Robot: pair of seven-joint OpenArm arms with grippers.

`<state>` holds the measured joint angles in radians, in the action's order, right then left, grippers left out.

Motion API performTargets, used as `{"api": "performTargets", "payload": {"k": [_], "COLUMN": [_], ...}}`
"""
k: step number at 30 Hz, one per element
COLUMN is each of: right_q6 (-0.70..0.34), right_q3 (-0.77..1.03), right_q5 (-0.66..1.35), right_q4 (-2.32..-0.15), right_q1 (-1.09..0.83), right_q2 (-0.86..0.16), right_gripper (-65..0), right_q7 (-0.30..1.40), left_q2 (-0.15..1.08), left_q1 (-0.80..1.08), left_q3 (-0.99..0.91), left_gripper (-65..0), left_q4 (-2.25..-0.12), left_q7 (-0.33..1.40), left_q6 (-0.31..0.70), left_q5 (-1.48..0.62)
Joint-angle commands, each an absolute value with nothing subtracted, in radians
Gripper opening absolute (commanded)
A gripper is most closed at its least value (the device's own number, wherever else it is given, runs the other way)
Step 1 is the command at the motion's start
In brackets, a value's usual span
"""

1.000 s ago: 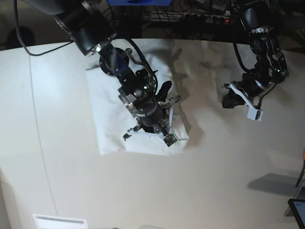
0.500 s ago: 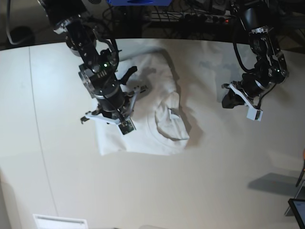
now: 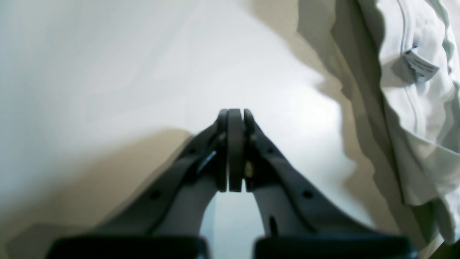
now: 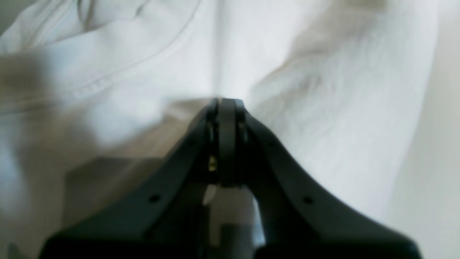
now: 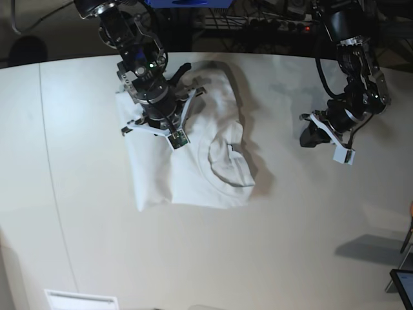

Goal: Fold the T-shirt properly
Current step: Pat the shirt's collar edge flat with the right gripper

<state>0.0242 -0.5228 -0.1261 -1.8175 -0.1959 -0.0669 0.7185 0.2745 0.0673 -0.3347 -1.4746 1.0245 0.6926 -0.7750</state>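
readable text: none | collar tag [image 3: 415, 65] on T-shirt [image 5: 187, 174]: print too blurred to read | white card [image 5: 80, 300] at bench [image 5: 290, 245] edge: no legible marks | dark screen corner [image 5: 403, 284]: nothing legible

Pale table [image 5: 271, 245] — white T-shirt [image 5: 193, 174] in a rumpled, folded heap.

The base view looks steeply down from high above the table [image 5: 77, 213], taking in both arms and the whole T-shirt [image 5: 193, 161]. Each wrist view looks close along its own closed fingers: the right onto the T-shirt, the left beside the T-shirt's edge.
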Motion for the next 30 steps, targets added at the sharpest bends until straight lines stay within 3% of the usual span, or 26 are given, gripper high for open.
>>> {"api": "performTargets", "payload": {"k": [1, 8, 16, 24, 30], "right_q6": [0.025, 0.025, 0.025, 0.025, 0.025], "right_q3": [-0.507, -0.487, -0.479, -0.495, -0.587], "right_q5": [-0.127, -0.122, 0.021, 0.022, 0.024], "right_q4": [-1.890, -1.983, -1.745, -1.968, -1.857], "right_q1": [-0.185, -0.277, -0.332, -0.357, -0.328], "right_q2": [-0.077, -0.093, -0.094, -0.133, -0.130], "right_gripper": [-64.0, -64.0, -64.0, -64.0, -64.0], "right_q7": [0.682, 0.688, 0.519, 0.499, 0.495], "left_q2": [0.291, 0.291, 0.291, 0.291, 0.291], "left_q1": [0.054, 0.056, 0.050, 0.044, 0.044], "left_q3": [-0.338, -0.346, -0.348, -0.341, -0.340], "left_gripper": [-65.0, -65.0, -65.0, -65.0, -65.0], "left_q4": [-1.492, -1.492, -1.488, -1.486, -1.488], "left_q7": [1.006, 1.004, 1.001, 1.001, 1.001], "left_q6": [0.698, 0.698, 0.698, 0.698, 0.698], "left_q5": [-0.796, -0.796, -0.792, -0.792, -0.792]}}
